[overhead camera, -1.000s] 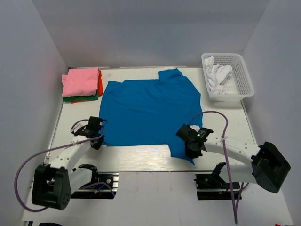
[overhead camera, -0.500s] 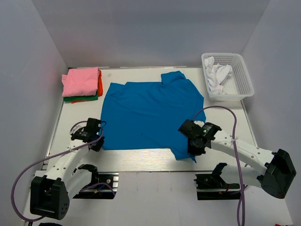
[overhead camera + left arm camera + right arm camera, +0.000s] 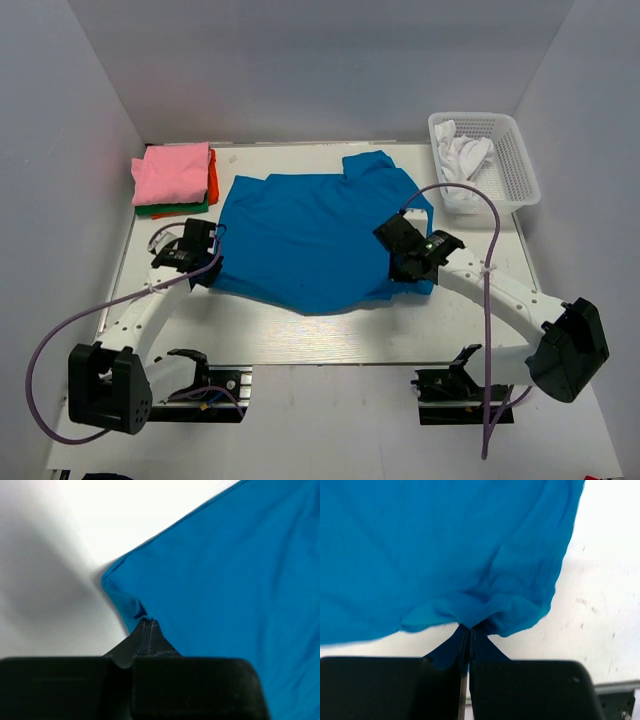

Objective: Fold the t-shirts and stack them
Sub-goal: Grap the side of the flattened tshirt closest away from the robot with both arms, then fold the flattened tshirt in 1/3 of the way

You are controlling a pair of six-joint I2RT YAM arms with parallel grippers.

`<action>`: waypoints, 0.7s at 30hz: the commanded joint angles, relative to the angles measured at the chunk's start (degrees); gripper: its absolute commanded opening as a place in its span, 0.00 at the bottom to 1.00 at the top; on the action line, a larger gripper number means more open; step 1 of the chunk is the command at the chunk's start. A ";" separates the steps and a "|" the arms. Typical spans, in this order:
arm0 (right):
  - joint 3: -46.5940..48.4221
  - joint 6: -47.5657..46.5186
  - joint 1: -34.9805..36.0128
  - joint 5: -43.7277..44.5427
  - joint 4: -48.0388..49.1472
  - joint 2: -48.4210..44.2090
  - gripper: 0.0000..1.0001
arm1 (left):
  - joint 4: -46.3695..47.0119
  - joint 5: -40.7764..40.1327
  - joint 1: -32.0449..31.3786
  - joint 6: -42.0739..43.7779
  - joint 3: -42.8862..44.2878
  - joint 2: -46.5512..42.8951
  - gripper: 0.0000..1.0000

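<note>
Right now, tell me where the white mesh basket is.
In the top view, the white mesh basket sits at the far right corner of the table, right of the blue t-shirt, white cloth inside.

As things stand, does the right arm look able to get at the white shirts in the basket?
Probably not yet: the right gripper is shut on the blue t-shirt. Nothing blocks the open-topped basket holding the white shirts.
</note>
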 commanded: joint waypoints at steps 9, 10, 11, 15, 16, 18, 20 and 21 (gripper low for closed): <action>8.99 -10.70 -12.62 0.51 17.65 8.52 0.00 | 6.68 -10.87 2.52 -1.57 13.84 13.89 0.00; 9.62 -10.63 -13.67 -0.02 18.10 10.96 0.00 | 7.90 -10.88 2.53 -1.57 15.68 15.03 0.00; 10.58 -10.89 -14.12 -0.29 18.36 11.59 0.00 | 8.61 -10.88 2.53 -1.05 16.48 16.43 0.00; 13.92 -11.95 -17.98 -3.97 21.09 18.69 0.00 | 10.02 -11.41 3.66 -0.52 21.66 24.87 0.00; 15.76 -12.73 -18.95 -4.15 21.00 20.02 0.00 | 9.24 -11.41 3.67 -0.52 24.11 28.63 0.00; 20.23 -13.87 -21.05 -4.50 20.83 26.78 0.00 | 8.53 -10.27 4.28 -0.52 28.06 34.08 0.00; 22.53 -15.54 -22.38 -4.86 22.31 31.07 0.09 | 6.70 -10.26 4.28 -0.52 31.06 37.51 0.02; 23.76 -16.25 -22.73 -5.12 23.97 32.50 0.11 | 5.90 -10.26 4.81 -0.52 34.38 39.11 0.30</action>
